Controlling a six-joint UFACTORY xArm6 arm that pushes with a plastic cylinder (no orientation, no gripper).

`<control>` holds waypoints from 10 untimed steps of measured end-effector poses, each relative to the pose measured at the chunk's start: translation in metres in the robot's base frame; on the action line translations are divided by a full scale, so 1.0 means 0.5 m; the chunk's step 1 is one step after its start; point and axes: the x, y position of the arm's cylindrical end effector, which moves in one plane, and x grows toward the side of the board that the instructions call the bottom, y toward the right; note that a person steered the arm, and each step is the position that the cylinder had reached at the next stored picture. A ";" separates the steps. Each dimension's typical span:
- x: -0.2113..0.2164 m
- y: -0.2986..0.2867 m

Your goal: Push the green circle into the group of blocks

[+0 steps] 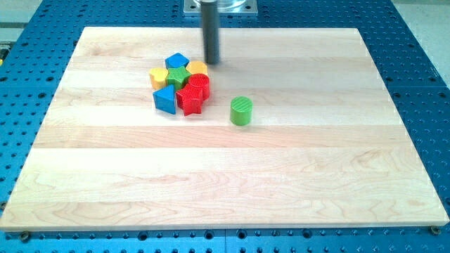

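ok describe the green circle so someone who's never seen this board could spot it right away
On the wooden board, find the cluster of coloured blocks near the view's top, left of centre, just below-left of my tip. The green circle is the short upright cylinder standing alone to the cluster's lower right, touching nothing. The only other green block is wedged inside the cluster.

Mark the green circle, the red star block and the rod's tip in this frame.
green circle block (241,111): camera view, its front side wall.
red star-shaped block (190,99): camera view, its top face.
my tip (211,62): camera view, the dark rod's very lower end.
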 end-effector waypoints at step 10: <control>0.416 -0.240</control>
